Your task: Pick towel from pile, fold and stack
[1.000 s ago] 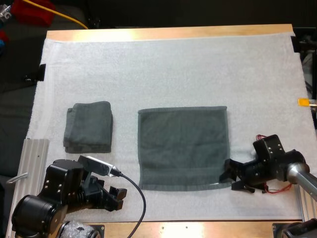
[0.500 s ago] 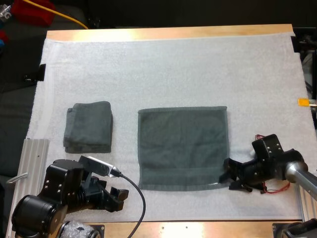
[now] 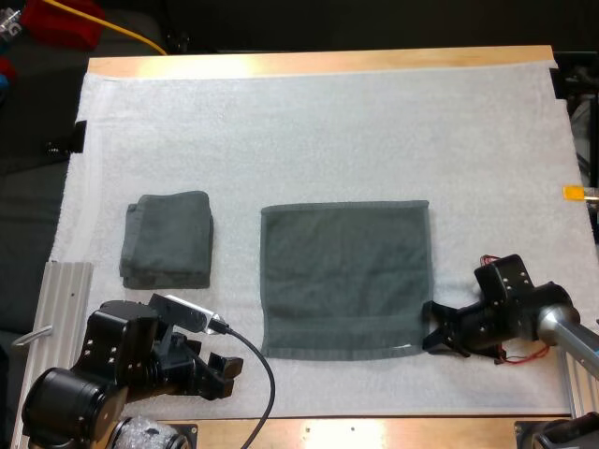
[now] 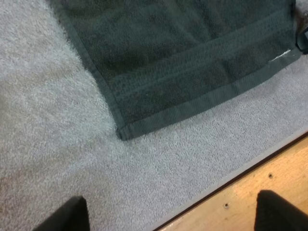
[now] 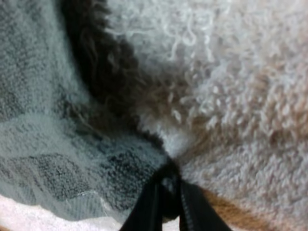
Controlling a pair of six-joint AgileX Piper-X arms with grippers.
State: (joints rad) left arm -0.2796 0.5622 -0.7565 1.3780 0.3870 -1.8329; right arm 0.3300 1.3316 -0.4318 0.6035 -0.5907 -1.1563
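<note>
A dark grey-green towel point(image 3: 346, 279) lies spread flat on the white mat point(image 3: 318, 131). My right gripper point(image 3: 433, 339) is down at its near right corner, fingers pinched together on the hem; the right wrist view has the fingertips point(image 5: 166, 192) closed on the towel's corner point(image 5: 96, 178). A folded stack of towels point(image 3: 167, 239) sits to the left. My left gripper point(image 3: 220, 369) hovers open near the mat's front edge, short of the towel's near left corner point(image 4: 122, 132), its fingers point(image 4: 72, 214) wide apart over bare mat.
An aluminium rail point(image 3: 61, 309) lies along the mat's left side. The wooden table edge point(image 4: 269, 178) runs just in front of the left gripper. Bare mat stretches behind the towel.
My right gripper's fingers have closed on the towel's near right corner. The left arm and both towels have stayed still.
</note>
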